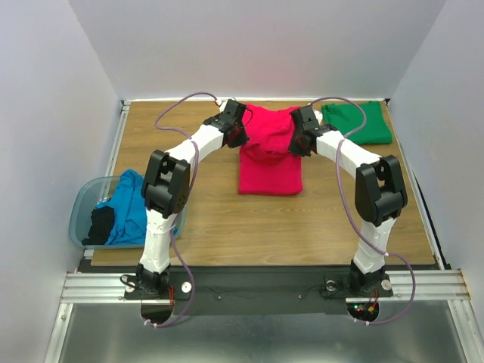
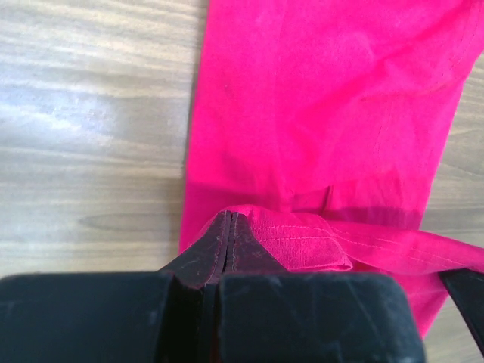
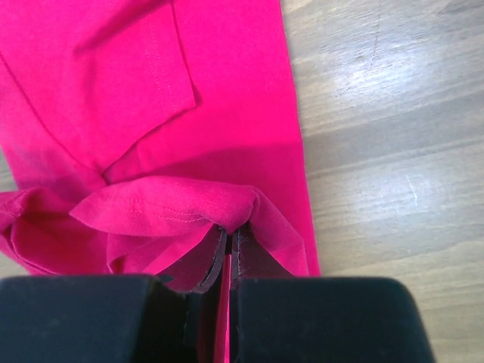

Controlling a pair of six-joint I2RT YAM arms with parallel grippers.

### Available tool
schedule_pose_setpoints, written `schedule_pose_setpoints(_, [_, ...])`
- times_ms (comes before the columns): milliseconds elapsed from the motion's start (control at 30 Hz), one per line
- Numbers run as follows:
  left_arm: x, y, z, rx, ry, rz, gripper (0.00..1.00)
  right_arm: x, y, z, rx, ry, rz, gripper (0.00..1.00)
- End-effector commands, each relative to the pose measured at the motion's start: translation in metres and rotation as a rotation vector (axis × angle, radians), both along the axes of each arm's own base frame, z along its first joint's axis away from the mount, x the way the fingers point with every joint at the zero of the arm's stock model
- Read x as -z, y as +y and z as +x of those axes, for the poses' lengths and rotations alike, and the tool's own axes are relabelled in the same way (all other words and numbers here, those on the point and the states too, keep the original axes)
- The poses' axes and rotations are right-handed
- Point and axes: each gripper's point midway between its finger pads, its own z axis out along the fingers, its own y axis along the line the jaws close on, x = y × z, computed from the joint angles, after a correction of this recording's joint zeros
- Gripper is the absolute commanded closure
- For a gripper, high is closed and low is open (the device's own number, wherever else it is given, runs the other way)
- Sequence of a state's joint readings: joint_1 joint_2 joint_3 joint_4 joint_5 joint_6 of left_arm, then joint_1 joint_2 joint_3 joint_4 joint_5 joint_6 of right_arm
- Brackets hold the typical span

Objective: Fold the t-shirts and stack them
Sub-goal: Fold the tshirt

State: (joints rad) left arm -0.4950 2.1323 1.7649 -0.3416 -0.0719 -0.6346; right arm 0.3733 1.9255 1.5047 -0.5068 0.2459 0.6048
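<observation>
The crimson-pink t-shirt (image 1: 270,162) lies in the middle of the table, a fold across its middle lifted. My left gripper (image 1: 239,128) is shut on its left edge; in the left wrist view the gripper (image 2: 229,218) pinches the hem of the crimson-pink t-shirt (image 2: 318,113). My right gripper (image 1: 300,134) is shut on its right edge; in the right wrist view the gripper (image 3: 229,231) pinches a fold of the crimson-pink t-shirt (image 3: 151,91). The emerald green t-shirt (image 1: 357,122) lies folded at the far right. The bright blue t-shirt (image 1: 130,204) hangs over the tub.
A translucent grey-blue plastic tub (image 1: 82,208) stands at the table's left edge, holding the blue shirt and a dark cloth (image 1: 99,224). Bare wooden tabletop (image 1: 249,227) lies in front of the pink shirt. White walls enclose the table.
</observation>
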Motion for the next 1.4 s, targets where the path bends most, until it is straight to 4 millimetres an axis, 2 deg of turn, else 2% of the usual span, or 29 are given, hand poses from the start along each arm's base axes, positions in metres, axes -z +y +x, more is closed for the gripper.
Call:
schedule_pose_setpoints(0, [-0.020,-0.005,0.020,0.027,-0.057,-0.019,1.00,-0.015,0.001,0.023,0.006,-0.065,0.026,1.00])
schedule_pose_setpoints(133, [-0.013,-0.007,0.023,0.041,-0.036,-0.015,1.00,-0.007,0.000,0.027,0.018,-0.046,0.043,0.99])
schedule_pose_setpoints(200, [-0.010,-0.008,0.025,0.043,-0.034,-0.013,1.00,-0.004,-0.001,0.028,0.021,-0.040,0.045,0.92])
schedule_pose_setpoints(233, [-0.010,-0.008,0.025,0.046,-0.028,-0.011,1.00,-0.004,-0.001,0.028,0.023,-0.041,0.045,0.85])
schedule_pose_setpoints(267, [-0.010,-0.008,0.024,0.047,-0.025,-0.010,0.72,-0.003,-0.001,0.028,0.021,-0.037,0.046,0.65])
schedule_pose_setpoints(300, [-0.010,-0.007,0.024,0.045,-0.021,-0.006,0.62,-0.004,-0.002,0.029,0.022,-0.041,0.048,0.56])
schedule_pose_setpoints(333, [-0.009,-0.006,0.021,0.047,-0.011,0.001,0.40,-0.005,0.001,0.029,0.008,-0.041,0.052,0.41])
schedule_pose_setpoints(367, [-0.010,-0.004,0.019,0.044,-0.012,0.002,0.31,-0.006,0.001,0.029,0.003,-0.040,0.053,0.32])
schedule_pose_setpoints(433, [-0.024,0.001,0.018,0.026,-0.038,0.007,0.15,-0.015,0.002,0.027,-0.015,-0.054,0.056,0.23])
schedule_pose_setpoints(467, [-0.023,0.005,0.015,0.018,-0.037,0.015,0.08,-0.016,0.004,0.024,-0.038,-0.050,0.067,0.00])
schedule_pose_setpoints(500, [-0.027,0.006,0.013,0.012,-0.046,0.016,0.07,-0.019,0.006,0.022,-0.053,-0.052,0.074,0.00])
schedule_pose_setpoints(533, [-0.043,0.009,0.011,0.005,-0.073,0.010,0.06,-0.022,0.007,0.018,-0.066,-0.050,0.082,0.00])
schedule_pose_setpoints(600, [-0.043,0.013,0.001,0.008,-0.068,0.011,0.05,-0.025,0.009,0.001,-0.097,-0.037,0.110,0.00])
schedule_pose_setpoints(633, [-0.056,0.016,-0.005,0.001,-0.086,-0.002,0.05,-0.026,0.009,-0.005,-0.105,-0.031,0.116,0.00])
schedule_pose_setpoints(667, [-0.056,0.019,-0.016,0.002,-0.082,-0.005,0.04,-0.023,0.006,-0.021,-0.106,-0.013,0.125,0.00])
schedule_pose_setpoints(733, [-0.054,0.017,-0.029,0.005,-0.081,-0.028,0.04,-0.018,0.002,-0.037,-0.093,0.009,0.137,0.00])
schedule_pose_setpoints(767, [-0.033,0.021,-0.044,0.012,-0.034,-0.018,0.04,-0.016,0.002,-0.045,-0.091,0.021,0.149,0.00])
schedule_pose_setpoints(800, [-0.028,0.020,-0.053,0.025,-0.021,-0.029,0.04,-0.014,0.001,-0.051,-0.087,0.030,0.157,0.00])
schedule_pose_setpoints(833, [-0.034,0.014,-0.061,0.037,-0.029,-0.068,0.04,-0.007,-0.002,-0.065,-0.075,0.053,0.168,0.00])
schedule_pose_setpoints(867, [-0.020,0.016,-0.078,0.045,0.007,-0.069,0.04,-0.002,-0.005,-0.078,-0.069,0.072,0.174,0.00])
schedule_pose_setpoints(933, [-0.009,0.014,-0.091,0.052,0.029,-0.074,0.05,0.005,-0.006,-0.087,-0.056,0.089,0.188,0.02])
schedule_pose_setpoints(967, [0.006,0.014,-0.102,0.048,0.058,-0.072,0.08,0.008,-0.005,-0.090,-0.053,0.092,0.199,0.08])
schedule_pose_setpoints(1033, [0.014,0.008,-0.113,0.072,0.086,-0.111,0.12,0.017,-0.007,-0.098,-0.032,0.115,0.203,0.18])
schedule_pose_setpoints(1067, [0.027,0.010,-0.122,0.073,0.116,-0.107,0.18,0.019,-0.007,-0.098,-0.025,0.111,0.208,0.31])
schedule_pose_setpoints(1167, [0.037,0.009,-0.130,0.073,0.145,-0.123,0.25,0.030,-0.009,-0.102,0.000,0.123,0.216,0.37])
schedule_pose_setpoints(1267, [0.044,0.009,-0.135,0.071,0.159,-0.134,0.32,0.035,-0.006,-0.098,0.011,0.109,0.237,0.41])
schedule_pose_setpoints(1367, [0.053,0.008,-0.140,0.072,0.179,-0.141,0.42,0.049,-0.003,-0.100,0.014,0.145,0.243,0.47])
